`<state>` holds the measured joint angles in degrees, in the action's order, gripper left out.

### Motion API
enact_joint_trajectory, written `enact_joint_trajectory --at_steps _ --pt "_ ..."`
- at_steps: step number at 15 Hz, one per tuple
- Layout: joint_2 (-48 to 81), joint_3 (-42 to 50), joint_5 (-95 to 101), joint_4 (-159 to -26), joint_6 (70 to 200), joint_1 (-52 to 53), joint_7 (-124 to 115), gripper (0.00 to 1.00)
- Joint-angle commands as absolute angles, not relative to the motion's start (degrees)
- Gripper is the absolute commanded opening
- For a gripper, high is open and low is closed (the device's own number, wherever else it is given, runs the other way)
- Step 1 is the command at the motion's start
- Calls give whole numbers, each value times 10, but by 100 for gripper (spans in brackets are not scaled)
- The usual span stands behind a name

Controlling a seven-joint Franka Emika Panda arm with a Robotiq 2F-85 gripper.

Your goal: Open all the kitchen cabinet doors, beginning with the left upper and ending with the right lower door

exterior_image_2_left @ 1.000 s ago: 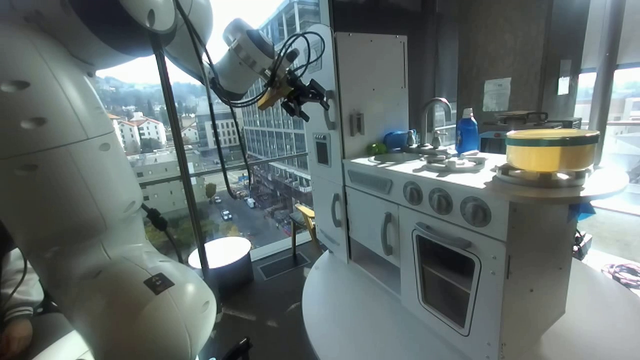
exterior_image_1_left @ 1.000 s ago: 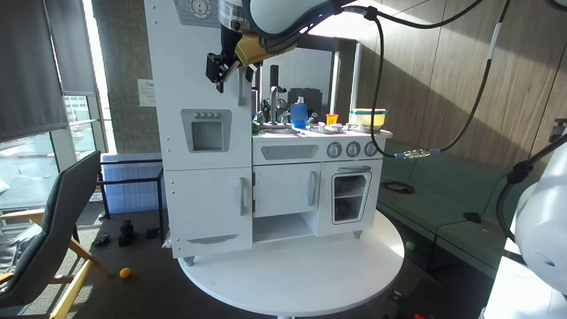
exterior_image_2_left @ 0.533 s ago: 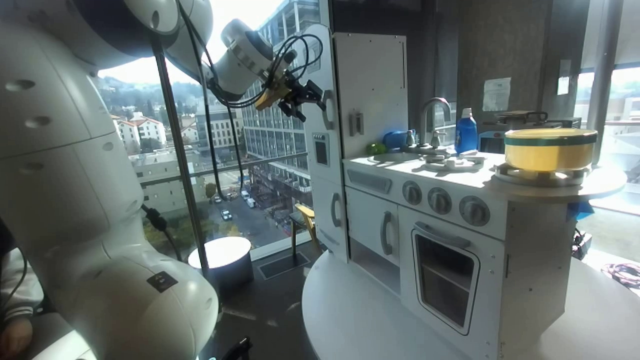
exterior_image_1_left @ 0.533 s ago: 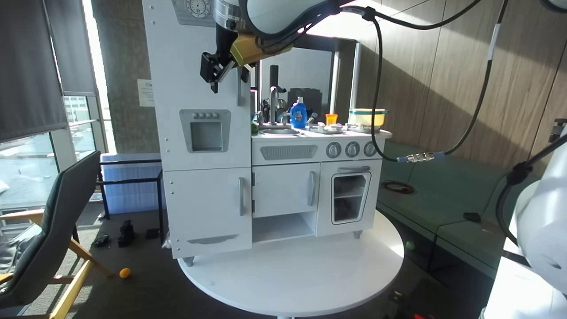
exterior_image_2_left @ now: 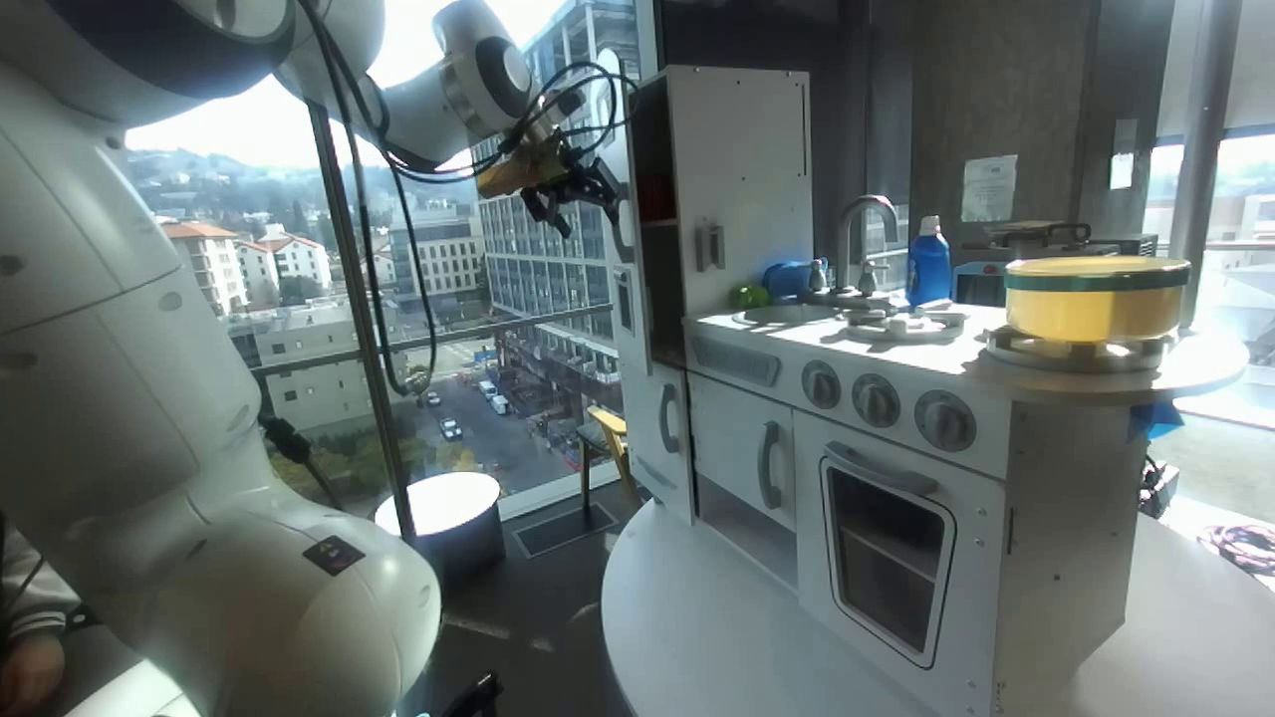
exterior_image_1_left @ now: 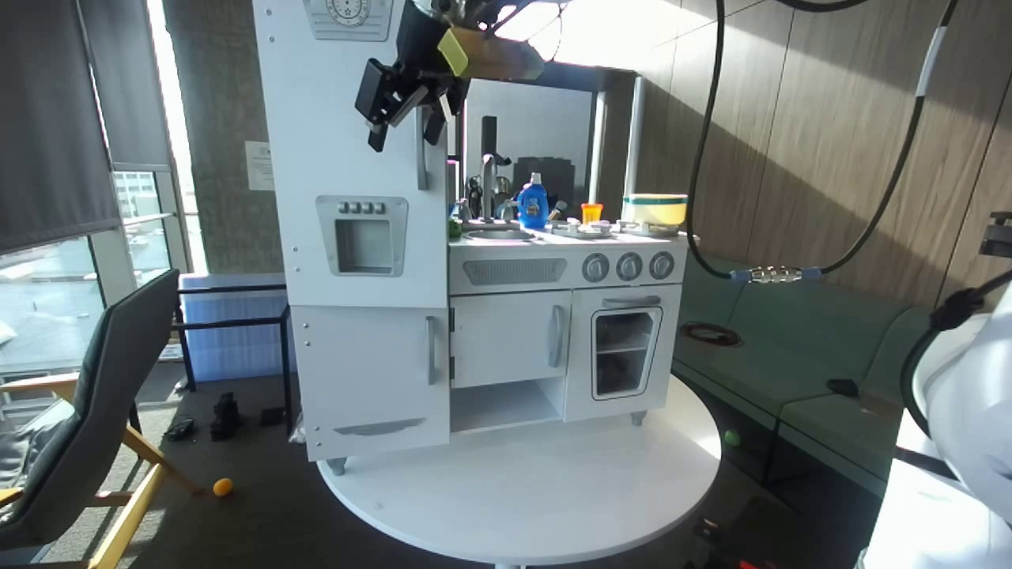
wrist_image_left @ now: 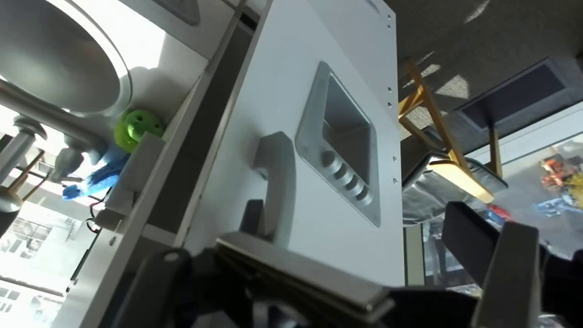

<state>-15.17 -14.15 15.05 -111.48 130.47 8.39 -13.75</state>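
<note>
The white play kitchen (exterior_image_1_left: 506, 286) in front of me, all smooth flat panels and square edges, stands on a round, thin-rimmed white table (exterior_image_1_left: 522, 506). Its left upper door (exterior_image_1_left: 356, 170), a tall fridge slab, stands ajar; in an exterior view a dark, shelved recess (exterior_image_2_left: 665, 284) shows behind it. The plain oblong lower left door (exterior_image_1_left: 371, 371) beneath looks flush. So does the right lower door (exterior_image_1_left: 581, 356), with its dark, angular oven window (exterior_image_1_left: 622, 371), and so does the plain middle door (exterior_image_1_left: 506, 340) next to it. My black, blocky pincer (exterior_image_1_left: 405, 136) is spread wide and clamped on nothing, up at the left upper door. Below it, that door carries a grey dispenser inset (exterior_image_1_left: 364, 245), tapering toward the bottom, with a row of stubby knobs (wrist_image_left: 344, 174). Between my fingers (wrist_image_left: 506, 275) arches a matte grey handle (wrist_image_left: 284, 182), close beside one and well apart from the other; whether the near finger touches it, I cannot tell.
</note>
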Motion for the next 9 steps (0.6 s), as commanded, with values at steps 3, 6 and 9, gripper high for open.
enact_joint_trajectory --at_steps 3,6,9 --pt "-198 -139 39 -1091 1123 115 -58 100" --pt "-227 -141 64 -1088 1042 103 -80 100" --pt "-229 -138 78 -1099 1028 87 -99 100"
